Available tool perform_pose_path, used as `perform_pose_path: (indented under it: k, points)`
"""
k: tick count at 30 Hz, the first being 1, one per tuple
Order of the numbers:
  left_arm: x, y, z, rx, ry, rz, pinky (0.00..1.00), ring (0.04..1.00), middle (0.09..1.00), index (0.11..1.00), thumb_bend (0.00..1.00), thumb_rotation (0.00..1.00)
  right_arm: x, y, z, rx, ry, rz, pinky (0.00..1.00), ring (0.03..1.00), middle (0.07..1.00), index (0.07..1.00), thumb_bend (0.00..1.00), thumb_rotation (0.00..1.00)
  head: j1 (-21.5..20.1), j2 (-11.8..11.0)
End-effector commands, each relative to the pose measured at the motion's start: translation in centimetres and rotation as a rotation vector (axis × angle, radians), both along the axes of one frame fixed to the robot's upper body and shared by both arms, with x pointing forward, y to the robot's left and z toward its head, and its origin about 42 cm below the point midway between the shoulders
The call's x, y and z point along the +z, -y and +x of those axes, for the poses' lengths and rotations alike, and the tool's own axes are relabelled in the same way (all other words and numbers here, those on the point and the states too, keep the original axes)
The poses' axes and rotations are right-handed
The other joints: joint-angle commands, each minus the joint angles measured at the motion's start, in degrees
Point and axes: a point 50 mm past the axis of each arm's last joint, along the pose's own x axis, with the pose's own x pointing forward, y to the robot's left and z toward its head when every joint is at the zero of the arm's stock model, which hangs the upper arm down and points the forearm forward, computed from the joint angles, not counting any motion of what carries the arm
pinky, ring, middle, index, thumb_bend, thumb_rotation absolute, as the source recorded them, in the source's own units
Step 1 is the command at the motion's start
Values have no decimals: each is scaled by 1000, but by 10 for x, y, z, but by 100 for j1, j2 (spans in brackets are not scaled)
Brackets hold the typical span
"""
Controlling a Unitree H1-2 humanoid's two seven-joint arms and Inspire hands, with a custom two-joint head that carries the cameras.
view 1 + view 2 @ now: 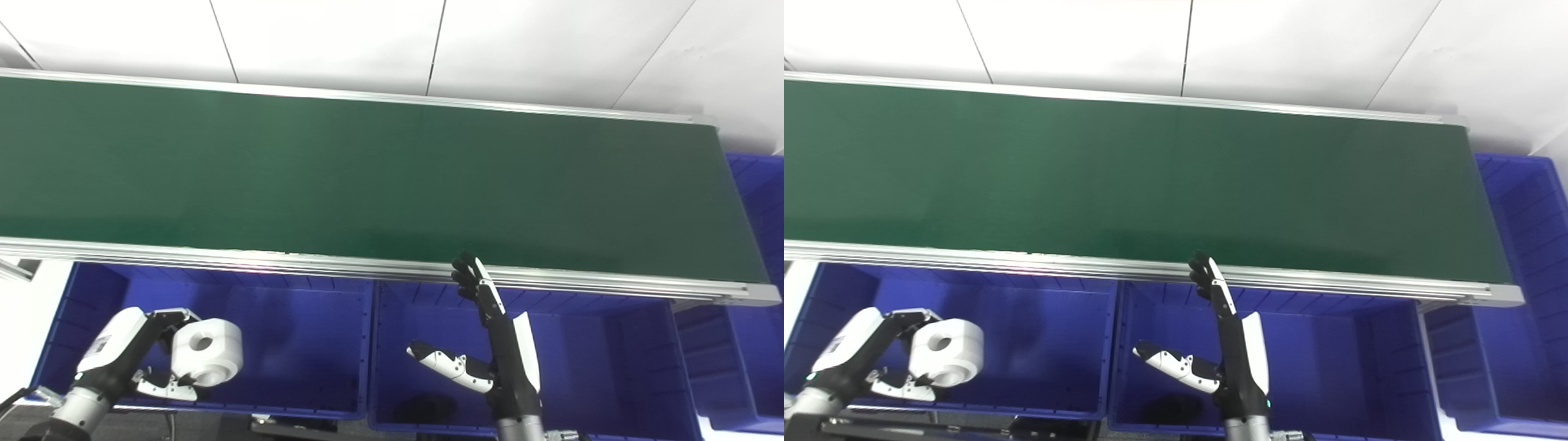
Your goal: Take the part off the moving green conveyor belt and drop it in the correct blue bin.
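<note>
Conveyor belt point(367, 177): bare green surface across the whole width, nothing riding on it in either view
Left blue bin point(294, 343): sits just under the belt's near rail, directly beneath the held part; its floor looks bare where visible
Middle blue bin point(600, 361): beside the left one, under the right hand; a dark patch low near its front wall is too dim to name
Right hand point(490, 349): empty, fingers straight and spread with tips pointing up at the belt rail, thumb out to the side; well apart from the part
Left hand point(131, 352): closed around the part, fingers over its top and thumb beneath
White part point(206, 350): a stubby ring with a centre hole, already off the belt, hole axis facing roughly up toward the camera, hanging over the left bin's near-left area
Deciding relation: the part lies above the left bin, not the middle one, so a release should only need the fingers to open, if that bin is the correct one; I cannot tell that from here
</note>
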Motion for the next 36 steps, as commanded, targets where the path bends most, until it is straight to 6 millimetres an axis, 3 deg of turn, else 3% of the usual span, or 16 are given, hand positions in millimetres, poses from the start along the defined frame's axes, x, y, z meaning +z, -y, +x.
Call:
perform_pose_path:
  k: [1, 2, 4, 7, 9, 12, 18, 28, 36]
  points:
    - [10, -4, 5, 43, 18, -45, 851, 918, 947, 928, 602, 643, 9, -10, 1, 6, 33, 28, 840, 865, 890, 937, 793, 459, 5, -6]
    - [12, -1, 5, 61, 22, -82, 891, 959, 978, 968, 655, 763, 9, -11, 1, 7, 34, 26, 839, 865, 891, 938, 792, 463, -5, -16]
    - [17, 3, 6, 75, 37, -134, 914, 984, 993, 990, 707, 842, 9, -11, 1, 9, 33, 25, 841, 865, 891, 938, 793, 466, -35, -24]
    - [27, 16, 8, 59, 88, -220, 932, 998, 1000, 999, 768, 883, 8, -12, 0, 10, 33, 26, 841, 865, 892, 939, 794, 469, -130, -51]
    - [39, 29, 11, 22, 134, -286, 958, 1000, 1000, 1000, 820, 879, 8, -13, -1, 9, 32, 29, 845, 865, 893, 939, 794, 464, -174, -59]
    - [59, 55, 15, -44, 205, -419, 898, 973, 1000, 999, 916, 824, 7, -13, -3, 7, 27, 29, 848, 862, 891, 939, 797, 465, -231, -93]
    - [82, 104, 18, -146, 288, -653, 869, 921, 956, 943, 987, 677, 8, -15, -7, 13, 13, 20, 859, 869, 898, 940, 810, 479, -417, -146]
    - [72, 137, 18, -116, 294, -737, 808, 880, 919, 905, 994, 636, 5, -15, -15, 35, -14, 2, 860, 888, 911, 946, 833, 460, -594, -332]
    - [60, 153, 14, -53, 319, -643, 643, 762, 838, 857, 1000, 636, 1, -12, -20, 46, -35, -8, 867, 896, 915, 950, 862, 451, -574, -483]
